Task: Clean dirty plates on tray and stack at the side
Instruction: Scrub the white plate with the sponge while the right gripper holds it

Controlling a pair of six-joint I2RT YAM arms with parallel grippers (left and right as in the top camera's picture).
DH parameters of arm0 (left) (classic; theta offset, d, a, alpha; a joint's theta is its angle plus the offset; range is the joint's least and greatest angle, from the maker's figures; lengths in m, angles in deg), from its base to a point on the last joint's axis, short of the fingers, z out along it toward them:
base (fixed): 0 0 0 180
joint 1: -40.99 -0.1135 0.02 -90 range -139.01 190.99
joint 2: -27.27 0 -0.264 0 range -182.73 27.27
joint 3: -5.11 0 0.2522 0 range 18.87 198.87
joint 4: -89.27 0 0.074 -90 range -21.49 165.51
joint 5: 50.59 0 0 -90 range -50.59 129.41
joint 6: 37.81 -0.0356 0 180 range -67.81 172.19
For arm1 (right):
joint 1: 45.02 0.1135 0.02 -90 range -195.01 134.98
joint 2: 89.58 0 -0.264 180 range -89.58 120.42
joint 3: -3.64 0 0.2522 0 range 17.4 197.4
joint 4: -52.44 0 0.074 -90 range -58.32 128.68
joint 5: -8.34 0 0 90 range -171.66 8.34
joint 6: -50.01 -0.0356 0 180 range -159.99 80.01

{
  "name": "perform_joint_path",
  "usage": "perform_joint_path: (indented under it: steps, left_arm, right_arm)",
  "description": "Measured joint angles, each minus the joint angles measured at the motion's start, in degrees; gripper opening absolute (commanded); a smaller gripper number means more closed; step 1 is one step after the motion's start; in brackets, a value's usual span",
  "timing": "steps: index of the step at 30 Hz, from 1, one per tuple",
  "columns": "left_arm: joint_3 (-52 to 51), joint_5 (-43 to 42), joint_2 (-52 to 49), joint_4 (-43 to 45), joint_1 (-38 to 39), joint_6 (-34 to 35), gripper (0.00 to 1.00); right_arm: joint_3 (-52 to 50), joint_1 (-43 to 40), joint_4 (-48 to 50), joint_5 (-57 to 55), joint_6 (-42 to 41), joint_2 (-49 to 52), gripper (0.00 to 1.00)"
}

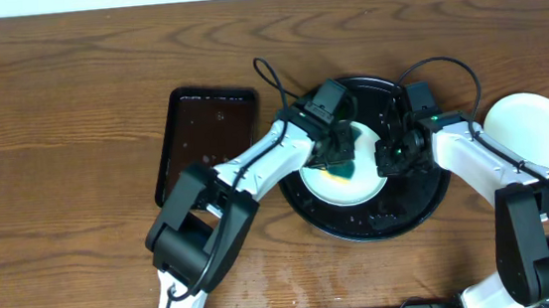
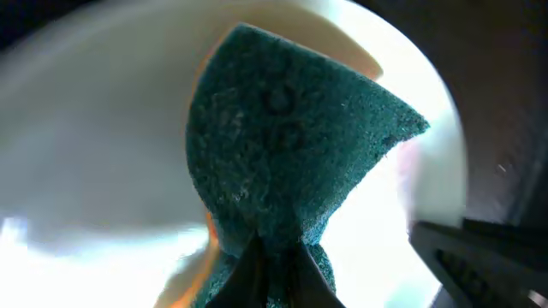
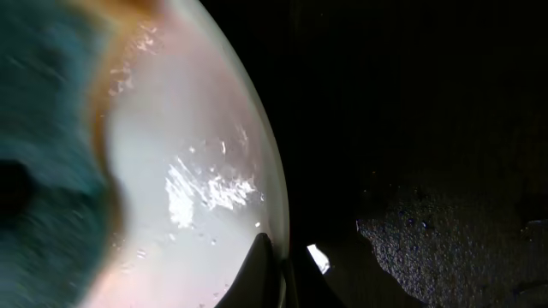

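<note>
A pale plate (image 1: 342,185) lies in the round black tray (image 1: 414,214). My left gripper (image 1: 339,151) is shut on a teal sponge (image 2: 291,145) and presses it onto the plate (image 2: 94,137). My right gripper (image 1: 391,154) is shut on the plate's right rim (image 3: 276,214); one finger lies on the plate (image 3: 197,171) and one outside the rim. A blurred edge of the sponge (image 3: 43,154) shows in the right wrist view. A second white plate (image 1: 534,131) sits on the table at the right. A third plate is out of view.
A rectangular dark brown tray (image 1: 208,135) lies to the left of the black tray. The black tray's wet surface (image 3: 445,239) shows to the right of the plate. Cables loop over the tray's far side.
</note>
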Motion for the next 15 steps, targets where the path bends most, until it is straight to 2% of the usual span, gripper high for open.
perform_joint_path:
  steps: [7,15]
  left_arm:
    - [0.0,-0.92,-0.2,0.28,6.14,0.15,0.07]
    - [1.57,1.38,0.11,-7.28,4.07,0.13,0.07]
  right_arm:
    - [0.0,-0.09,0.17,0.0,-0.15,0.0,0.01]
    - [0.0,0.0,0.31,-0.22,-0.17,0.0,0.01]
